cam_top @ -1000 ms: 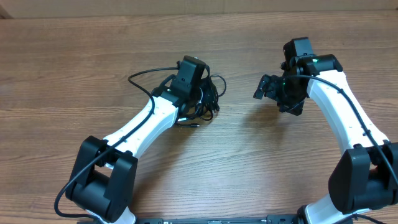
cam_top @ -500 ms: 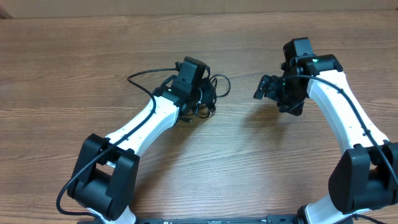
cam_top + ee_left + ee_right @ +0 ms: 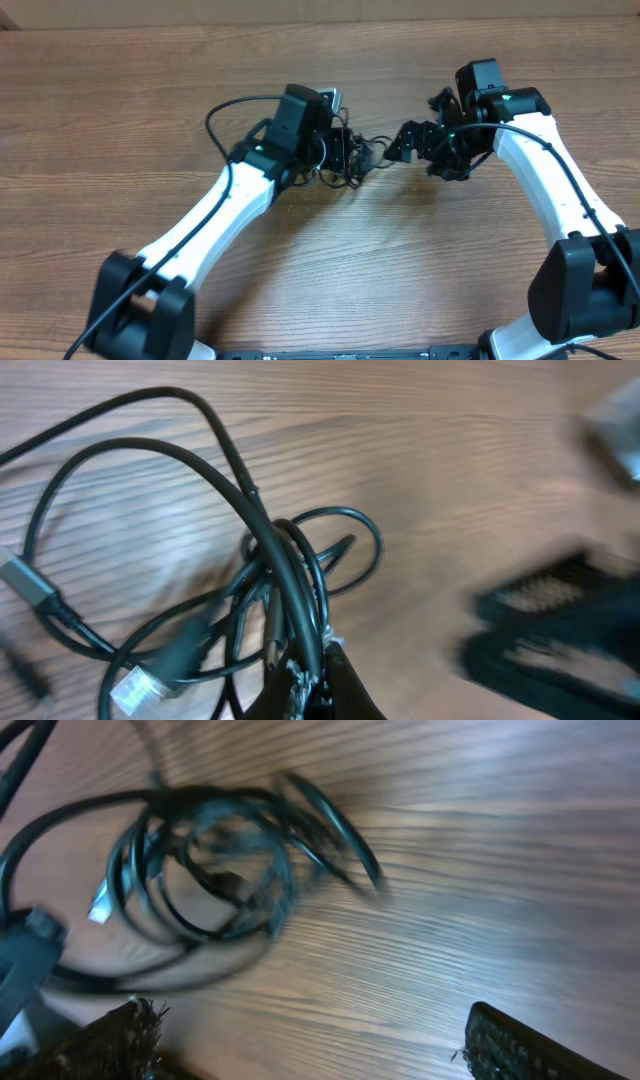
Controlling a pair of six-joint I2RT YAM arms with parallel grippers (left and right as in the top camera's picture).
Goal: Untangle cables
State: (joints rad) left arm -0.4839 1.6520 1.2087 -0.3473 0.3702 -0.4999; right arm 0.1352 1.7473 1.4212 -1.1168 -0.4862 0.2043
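The cables (image 3: 360,158) are a knotted bundle of thin black cords near the table's middle. My left gripper (image 3: 338,150) is shut on them. In the left wrist view its tips (image 3: 315,682) pinch several strands where the cables (image 3: 285,555) cross. Loose loops fan out above. A pale plug (image 3: 130,685) and a grey plug (image 3: 30,582) hang at the left. My right gripper (image 3: 418,135) stands open just right of the bundle. In the right wrist view the right gripper (image 3: 320,1050) has nothing between its fingers, and the cables (image 3: 220,860) lie blurred ahead of it.
The wooden table (image 3: 120,90) stretches bare on all sides of the bundle. A thicker black wire (image 3: 225,108) arcs off the left arm. The right gripper's dark fingers (image 3: 560,620) show blurred at the right of the left wrist view.
My left gripper has shut on the cables and carried the bundle right, toward the right gripper. The right gripper has shifted slightly left and opened a little wider.
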